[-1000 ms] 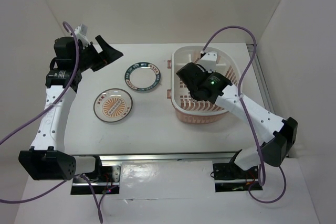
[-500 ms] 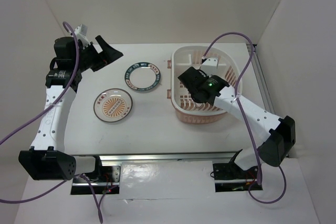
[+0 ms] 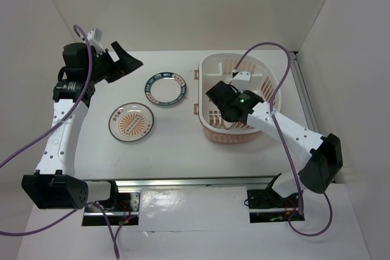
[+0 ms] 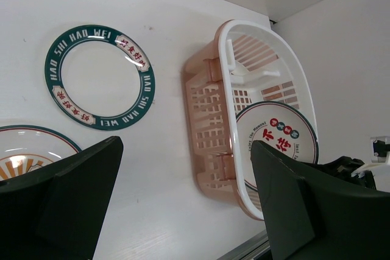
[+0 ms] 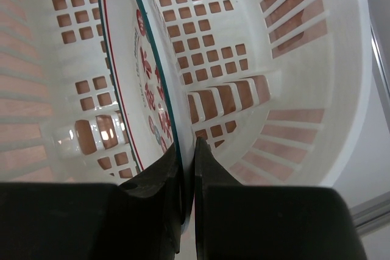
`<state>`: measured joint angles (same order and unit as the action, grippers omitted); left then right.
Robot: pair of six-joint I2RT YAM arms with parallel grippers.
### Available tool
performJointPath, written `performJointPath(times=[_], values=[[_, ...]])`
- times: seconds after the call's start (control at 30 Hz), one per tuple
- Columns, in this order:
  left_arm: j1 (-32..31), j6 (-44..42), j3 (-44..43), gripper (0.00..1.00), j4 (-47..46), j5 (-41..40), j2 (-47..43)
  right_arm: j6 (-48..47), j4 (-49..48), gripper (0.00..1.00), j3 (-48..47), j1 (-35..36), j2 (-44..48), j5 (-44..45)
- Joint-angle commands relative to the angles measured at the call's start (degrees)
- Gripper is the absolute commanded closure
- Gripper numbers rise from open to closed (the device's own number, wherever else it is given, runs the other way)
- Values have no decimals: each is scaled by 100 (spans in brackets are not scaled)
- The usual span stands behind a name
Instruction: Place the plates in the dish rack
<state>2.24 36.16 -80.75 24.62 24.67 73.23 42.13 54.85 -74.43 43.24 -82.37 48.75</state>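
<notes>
right tool (image 5: 187, 150) clamps the plate (image 5: 143, 71) by its edge, upright in the dish rack (image 5: 317, 89), perhaps off its floor; left tool (image 4: 186, 149) apart.

Place: robotics lab test cell | Shown by: plain white walls (image 3: 201, 4) boxed in a white table (image 3: 177, 150) | metal rail (image 3: 195, 182) along near edge | purple cables (image 3: 268, 43) hung loose left and right
</notes>
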Motion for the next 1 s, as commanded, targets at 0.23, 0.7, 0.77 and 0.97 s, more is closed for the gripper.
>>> performJointPath(times=[0.23,0.7,0.77,0.97], values=[[-13,-92,-231,0,-80,3,-2,243,25,100,8,220,-121,372],[-13,-92,-231,0,-28,3,51,709,333,83,8,509,-359,486],[-13,-92,-231,0,-28,3,51,709,333,78,8,510,-359,486],[-13,-92,-283,0,25,-50,104,709,272,67,-54,562,-412,486]])
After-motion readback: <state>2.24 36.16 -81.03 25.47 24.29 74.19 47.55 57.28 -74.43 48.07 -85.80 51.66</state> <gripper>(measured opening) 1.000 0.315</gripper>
